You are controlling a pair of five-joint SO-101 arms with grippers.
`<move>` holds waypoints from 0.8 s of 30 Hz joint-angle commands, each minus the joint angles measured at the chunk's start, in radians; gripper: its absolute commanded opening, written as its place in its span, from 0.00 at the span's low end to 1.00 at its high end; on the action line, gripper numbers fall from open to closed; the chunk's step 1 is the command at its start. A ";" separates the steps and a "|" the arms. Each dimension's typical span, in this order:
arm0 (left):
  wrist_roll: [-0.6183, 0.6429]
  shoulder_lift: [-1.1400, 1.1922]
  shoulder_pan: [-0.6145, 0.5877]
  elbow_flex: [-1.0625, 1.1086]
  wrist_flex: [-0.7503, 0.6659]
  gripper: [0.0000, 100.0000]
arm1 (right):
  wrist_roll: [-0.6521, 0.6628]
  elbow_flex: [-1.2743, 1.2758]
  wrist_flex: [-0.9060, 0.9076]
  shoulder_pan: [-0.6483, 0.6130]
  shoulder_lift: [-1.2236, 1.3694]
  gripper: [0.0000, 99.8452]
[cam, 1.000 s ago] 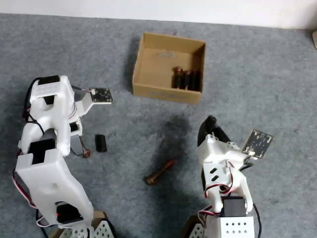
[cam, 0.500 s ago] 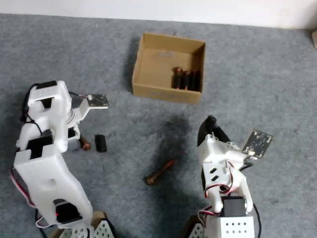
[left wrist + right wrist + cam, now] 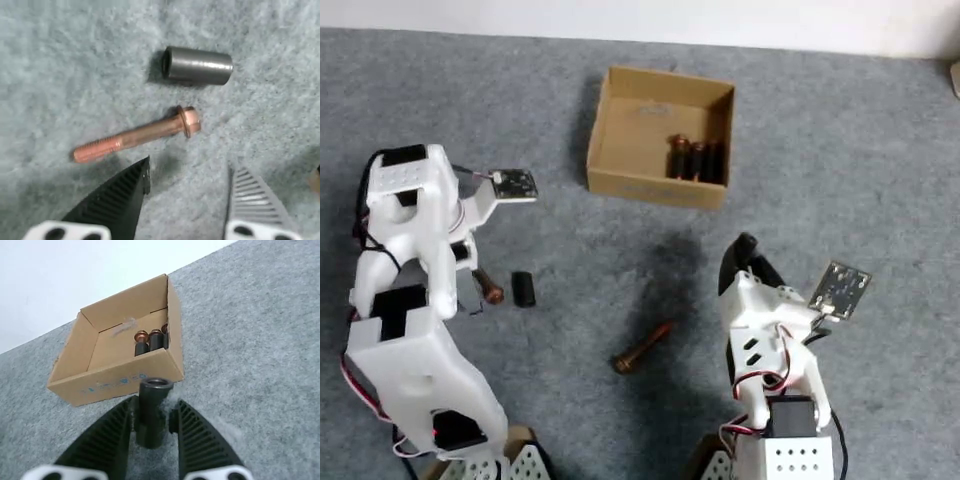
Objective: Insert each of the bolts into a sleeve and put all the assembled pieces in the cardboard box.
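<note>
In the high view the left arm has swung slightly toward 10 o'clock, away from the sleeve. The bolt under it still has its head nearer 6 o'clock, with more shank uncovered.

Observed cardboard box at far centre, assembled pieces inside by right wall. Noted bolt lying near centre; found sleeve just beside second bolt at left.
</note>
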 commanded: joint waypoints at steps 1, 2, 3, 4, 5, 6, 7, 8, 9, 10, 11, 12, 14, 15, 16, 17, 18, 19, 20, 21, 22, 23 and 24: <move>-0.709 -0.053 0.047 -0.045 0.015 0.26 | 0.015 -0.001 -0.031 0.008 -0.005 0.00; -0.709 -0.053 0.056 -0.044 0.015 0.26 | 0.015 -0.001 -0.031 0.008 -0.005 0.00; -0.709 -0.051 0.062 -0.039 0.006 0.26 | 0.015 -0.001 -0.031 0.008 -0.005 0.00; -0.720 -0.051 0.070 -0.033 -0.014 0.26 | 0.015 -0.001 -0.031 0.008 -0.005 0.00; -0.733 -0.050 0.073 -0.022 -0.034 0.25 | 0.015 -0.001 -0.031 0.008 -0.005 0.00; -0.740 -0.042 0.076 -0.012 -0.054 0.25 | 0.015 -0.001 -0.031 0.008 -0.005 0.00; -0.726 -0.031 0.076 -0.005 -0.072 0.25 | 0.015 0.001 -0.031 0.008 -0.005 0.00; -0.694 -0.022 0.079 -0.005 -0.080 0.25 | 0.015 0.001 -0.031 0.008 -0.005 0.00; -0.638 -0.015 0.084 -0.007 -0.084 0.25 | 0.015 0.002 -0.031 0.008 -0.005 0.00; -0.559 -0.008 0.087 -0.007 -0.089 0.25 | 0.015 0.002 -0.031 0.007 -0.005 0.00; -0.456 -0.007 0.091 -0.007 -0.095 0.25 | 0.015 0.002 -0.031 0.007 -0.005 0.00; -0.330 -0.005 0.105 -0.007 -0.098 0.25 | 0.015 0.002 -0.031 0.007 -0.005 0.00; -0.031 -0.004 0.127 -0.007 -0.098 0.25 | 0.015 0.002 -0.031 0.007 -0.005 0.00; 0.137 -0.004 0.136 -0.007 -0.106 0.25 | 0.015 0.001 -0.031 0.007 -0.005 0.00; 0.301 -0.004 0.137 -0.007 -0.121 0.25 | 0.015 0.001 -0.031 0.007 -0.005 0.00; 0.457 0.001 0.136 -0.007 -0.140 0.25 | 0.015 0.001 -0.031 0.007 -0.005 0.00; 0.597 0.001 0.133 -0.007 -0.157 0.25 | 0.015 0.001 -0.031 0.007 -0.005 0.00; 0.703 0.002 0.122 -0.004 -0.175 0.25 | 0.015 0.001 -0.031 0.007 -0.005 0.00; 0.775 0.001 0.111 -0.002 -0.189 0.25 | 0.015 0.001 -0.031 0.007 -0.005 0.00; 0.841 -0.001 0.107 -0.005 -0.206 0.25 | 0.015 0.001 -0.031 0.007 -0.005 0.00; 0.907 -0.002 0.107 -0.005 -0.219 0.25 | 0.015 0.002 -0.031 0.007 -0.005 0.00; 0.970 -0.004 0.107 -0.007 -0.229 0.25 | 0.015 0.004 -0.031 0.007 -0.005 0.00; 1.028 -0.005 0.107 -0.007 -0.227 0.25 | 0.015 0.004 -0.031 0.007 -0.005 0.00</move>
